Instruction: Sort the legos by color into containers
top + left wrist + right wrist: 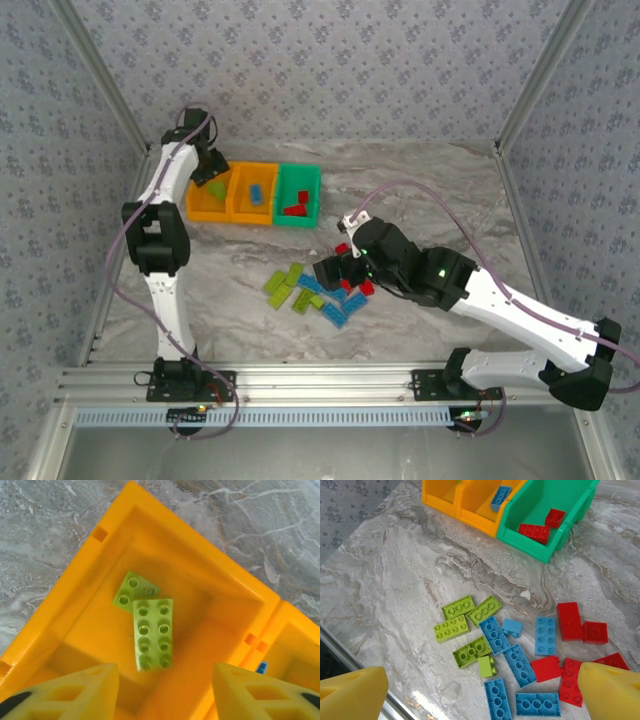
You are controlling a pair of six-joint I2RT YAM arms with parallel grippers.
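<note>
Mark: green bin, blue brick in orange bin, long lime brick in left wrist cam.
green bin (522,544), right wrist view, near outer wall.
blue brick (500,497), right wrist view, studded top.
long lime brick (153,634), left wrist view, studded top.

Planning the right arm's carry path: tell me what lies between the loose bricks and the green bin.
Nothing but bare marble table: the right wrist view shows the stretch from the loose bricks to the green bin empty.

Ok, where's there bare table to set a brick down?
Bare marble lies between the bins and the brick pile, left of the pile, and right of the green bin. The pile itself is crowded.
</note>
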